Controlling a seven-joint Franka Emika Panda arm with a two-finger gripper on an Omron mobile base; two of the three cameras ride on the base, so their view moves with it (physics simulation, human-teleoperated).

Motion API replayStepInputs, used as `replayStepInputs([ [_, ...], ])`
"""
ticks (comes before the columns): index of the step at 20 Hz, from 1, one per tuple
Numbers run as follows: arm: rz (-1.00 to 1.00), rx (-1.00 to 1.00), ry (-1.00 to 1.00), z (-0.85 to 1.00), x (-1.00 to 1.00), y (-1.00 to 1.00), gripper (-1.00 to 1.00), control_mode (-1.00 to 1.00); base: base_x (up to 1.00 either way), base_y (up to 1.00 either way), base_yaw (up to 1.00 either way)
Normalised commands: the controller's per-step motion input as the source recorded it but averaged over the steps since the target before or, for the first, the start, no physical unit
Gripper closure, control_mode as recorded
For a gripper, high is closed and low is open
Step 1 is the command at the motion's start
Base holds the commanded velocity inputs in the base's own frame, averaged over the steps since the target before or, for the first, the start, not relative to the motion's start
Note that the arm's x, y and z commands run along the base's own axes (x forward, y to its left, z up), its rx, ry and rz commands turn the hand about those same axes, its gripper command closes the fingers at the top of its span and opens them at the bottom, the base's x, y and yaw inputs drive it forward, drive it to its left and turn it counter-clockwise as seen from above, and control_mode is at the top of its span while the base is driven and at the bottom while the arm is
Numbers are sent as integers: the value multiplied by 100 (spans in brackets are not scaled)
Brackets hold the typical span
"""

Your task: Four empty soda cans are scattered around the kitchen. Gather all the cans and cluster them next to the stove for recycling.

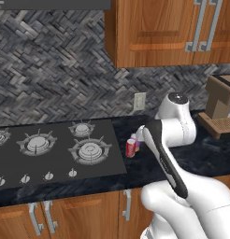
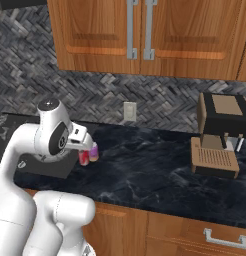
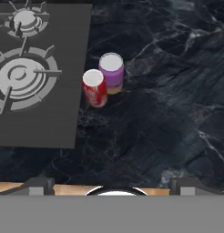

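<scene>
Hovering released, the gripper (image 3: 112, 184) looks down on red can (image 3: 94, 88) and purple can (image 3: 111, 73), upright, touching, upper-left of centre beside stove (image 3: 41, 118).

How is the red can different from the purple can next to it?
The small red soda can is red all over, while the purple-banded soda can has a purple middle and paler bottom. The red one stands closer to the flat black stove; the purple one looks slightly wider. Both stand upright with silvery tops on the black marbled counter.

Two soda cans (image 3: 104, 81) stand touching, just right of the stove (image 3: 38, 113).
</scene>
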Motion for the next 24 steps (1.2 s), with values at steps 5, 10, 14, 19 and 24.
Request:
replayStepInputs([
  [5, 1, 0, -1, 25, -23, -10, -100, -100, 0, 0, 0],
  [10, 0, 0, 0, 24, -19, -2, -100, -100, 0, 0, 0],
  [14, 0, 0, 0, 22, -23, 0, -100, -100, 0, 0, 0],
  [19, 0, 0, 0, 22, -25, 0, -100, -100, 0, 0, 0],
  [24, 0, 0, 0, 0, 0, 0, -100, 100, -54, 0, 0],
])
